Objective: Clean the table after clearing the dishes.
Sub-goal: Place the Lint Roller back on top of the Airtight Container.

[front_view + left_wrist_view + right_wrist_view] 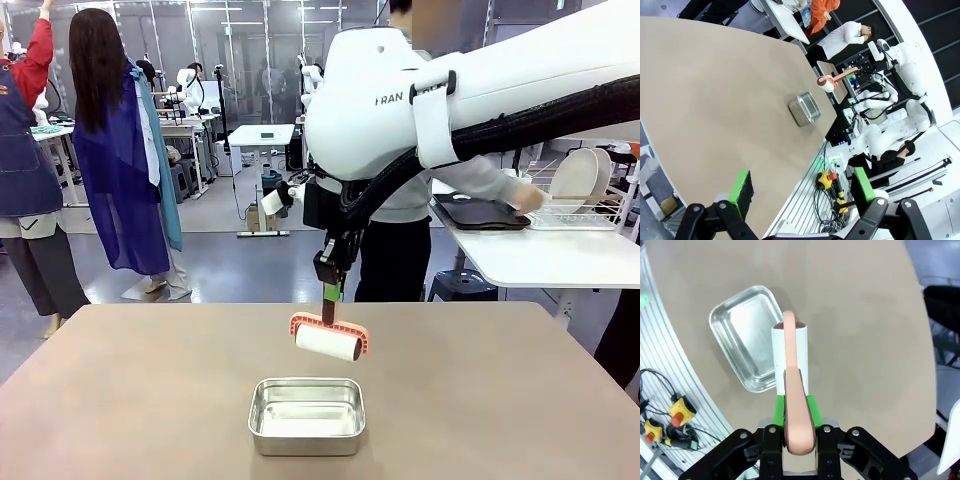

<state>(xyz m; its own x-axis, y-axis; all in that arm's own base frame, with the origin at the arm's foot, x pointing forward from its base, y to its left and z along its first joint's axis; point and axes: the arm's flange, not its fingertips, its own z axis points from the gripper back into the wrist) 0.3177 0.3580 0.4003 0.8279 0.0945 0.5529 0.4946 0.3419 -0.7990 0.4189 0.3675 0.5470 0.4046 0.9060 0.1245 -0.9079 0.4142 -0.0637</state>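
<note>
Right gripper clamped on lint roller, hanging above table

**Robotics lab, open-plan**

Big hall with glass partitions, grey floor, rows of white desks carrying other robot rigs. Emergency-stop buttons and cables lie on a slotted rail beside the taupe worktop. People stand around.

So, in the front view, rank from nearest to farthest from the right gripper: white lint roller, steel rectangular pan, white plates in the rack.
1. White lint roller with pink handle, held in the right gripper, just below it.
2. Steel rectangular pan, nearer the camera.
3. White plates in the rack, far right side table.
</note>
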